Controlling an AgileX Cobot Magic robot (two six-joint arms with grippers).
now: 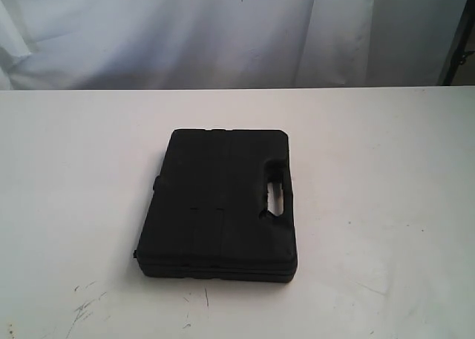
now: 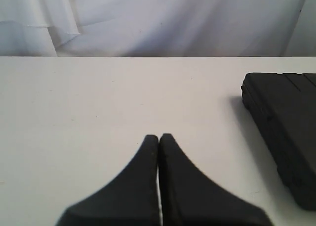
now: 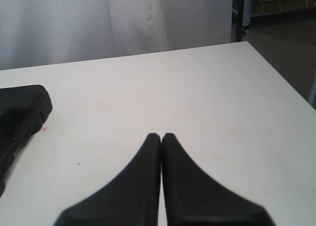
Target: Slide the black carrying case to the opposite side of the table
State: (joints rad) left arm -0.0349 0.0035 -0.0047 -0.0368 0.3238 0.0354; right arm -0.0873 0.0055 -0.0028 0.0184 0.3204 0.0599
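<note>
The case (image 1: 219,205) lies flat on the table (image 1: 386,168), just below and left of the centre of the exterior frame. Its handle slot (image 1: 276,194) is toward the frame's right. Resting on its broad face with bare tabletop all round, it seems set up to be pushed, not lifted: the low side walls give a flat face to press on. The white surface leaves room on either side of the frame. Which side counts as opposite cannot be told from here. Faint scuff marks (image 1: 85,305) sit in the lower left of that frame, and a white cloth (image 1: 185,35) hangs across the top.

Neither arm shows in the exterior view, so both are probably drawn back out of frame. The left gripper (image 2: 158,137) has its fingers pressed together tip to tip, pinching nothing, over bare table, with the case off to one side and apart from it. The right gripper (image 3: 161,136) is closed and empty in the same way, and the case corner is likewise apart from it. Closed fingers would likely serve as one blunt pusher.
</note>
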